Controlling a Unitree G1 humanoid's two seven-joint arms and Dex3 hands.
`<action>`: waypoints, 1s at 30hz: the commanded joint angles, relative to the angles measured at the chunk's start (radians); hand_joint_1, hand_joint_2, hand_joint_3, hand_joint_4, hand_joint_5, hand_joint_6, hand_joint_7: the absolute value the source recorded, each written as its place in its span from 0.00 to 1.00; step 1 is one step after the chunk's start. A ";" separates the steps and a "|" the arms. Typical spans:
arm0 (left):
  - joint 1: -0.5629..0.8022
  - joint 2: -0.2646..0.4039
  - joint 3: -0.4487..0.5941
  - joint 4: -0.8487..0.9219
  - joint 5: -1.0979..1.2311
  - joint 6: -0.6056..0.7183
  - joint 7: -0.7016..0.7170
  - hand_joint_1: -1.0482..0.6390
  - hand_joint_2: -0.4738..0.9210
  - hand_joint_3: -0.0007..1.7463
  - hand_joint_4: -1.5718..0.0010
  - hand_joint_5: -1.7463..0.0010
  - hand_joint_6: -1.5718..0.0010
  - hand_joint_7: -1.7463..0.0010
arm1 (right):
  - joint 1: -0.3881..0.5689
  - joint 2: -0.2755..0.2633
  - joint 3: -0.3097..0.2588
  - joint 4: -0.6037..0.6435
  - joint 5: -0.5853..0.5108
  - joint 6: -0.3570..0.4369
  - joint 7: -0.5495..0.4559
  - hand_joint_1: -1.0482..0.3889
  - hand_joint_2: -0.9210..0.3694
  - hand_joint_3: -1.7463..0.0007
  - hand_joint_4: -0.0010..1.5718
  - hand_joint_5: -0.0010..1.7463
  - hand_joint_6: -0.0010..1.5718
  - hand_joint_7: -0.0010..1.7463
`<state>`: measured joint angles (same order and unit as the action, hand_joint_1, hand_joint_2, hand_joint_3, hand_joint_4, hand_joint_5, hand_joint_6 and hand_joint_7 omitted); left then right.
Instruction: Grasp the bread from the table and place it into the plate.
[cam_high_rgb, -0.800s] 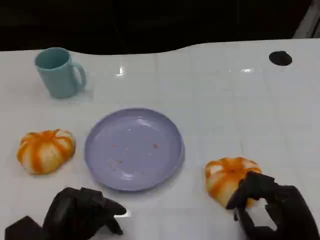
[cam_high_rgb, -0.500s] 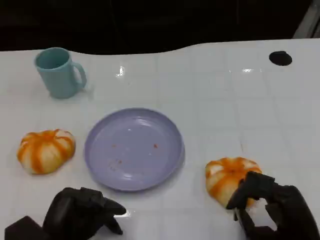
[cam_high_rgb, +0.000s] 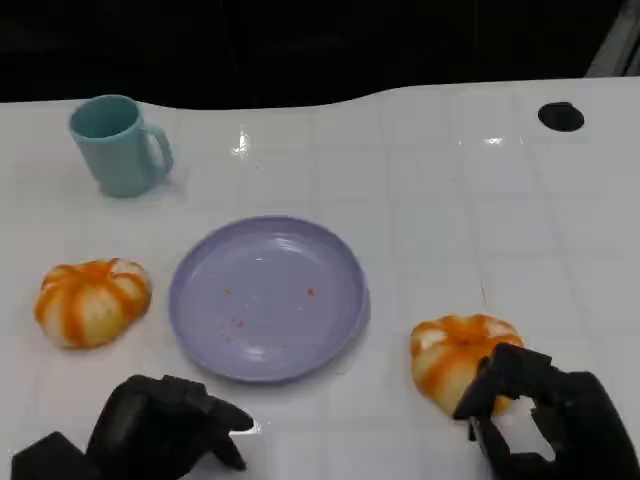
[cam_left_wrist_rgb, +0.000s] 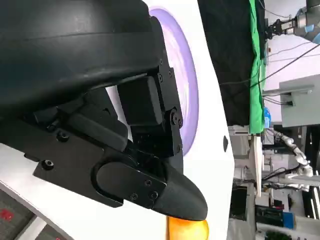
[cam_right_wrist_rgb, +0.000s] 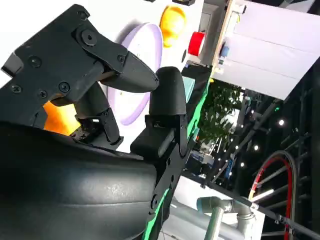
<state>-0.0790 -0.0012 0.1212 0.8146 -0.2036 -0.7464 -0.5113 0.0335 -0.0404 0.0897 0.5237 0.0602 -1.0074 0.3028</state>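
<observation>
The right hand (cam_high_rgb: 545, 420) sits at the near edge of the white table (cam_high_rgb: 440, 200), its black fingers (cam_high_rgb: 500, 372) curved above the near side of an orange-and-white bread (cam_high_rgb: 455, 352) that rests on the table to the right of the plate (cam_high_rgb: 268, 298). The fingers hover over the bread's near side without touching it; the bread lies flat on the table. In the right wrist view, the same fingers (cam_right_wrist_rgb: 127, 67) reach out with a patch of orange showing just beneath them and the lilac plate (cam_right_wrist_rgb: 137, 75) beyond.

The left hand (cam_high_rgb: 165, 425) hovers a little above the table just in front of the plate's near-left rim, its fingers (cam_high_rgb: 225, 415) curled inward and holding nothing.

The plate, round and lilac, carries a few small crumbs. A second orange-and-white bread (cam_high_rgb: 92, 300) lies just left of the plate, apart from its rim. A pale blue mug (cam_high_rgb: 118, 145) stands upright well beyond the plate to the left, handle turned toward the right. A small black disc (cam_high_rgb: 560, 116) lies far beyond the plate to the right.
</observation>
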 joint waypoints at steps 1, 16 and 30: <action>-0.005 0.012 0.008 0.005 -0.007 -0.005 0.002 0.00 1.00 0.04 0.14 0.47 0.00 0.87 | 0.000 -0.015 -0.016 -0.016 0.003 -0.012 -0.010 0.59 0.43 0.24 0.53 0.97 0.52 0.76; -0.011 0.013 0.007 0.014 -0.003 -0.004 0.006 0.00 1.00 0.04 0.14 0.46 0.00 0.87 | -0.008 -0.131 -0.044 -0.221 -0.224 0.060 -0.068 0.52 0.13 0.71 0.40 0.63 0.49 0.31; -0.013 0.007 0.005 0.007 0.000 -0.001 0.011 0.00 1.00 0.04 0.14 0.46 0.00 0.87 | 0.011 -0.346 -0.072 -0.698 -0.699 0.428 -0.072 0.35 0.00 0.93 0.16 0.14 0.27 0.00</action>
<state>-0.0904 -0.0044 0.1216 0.8193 -0.2030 -0.7467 -0.5109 0.0346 -0.3528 0.0144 -0.1176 -0.5966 -0.6272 0.2208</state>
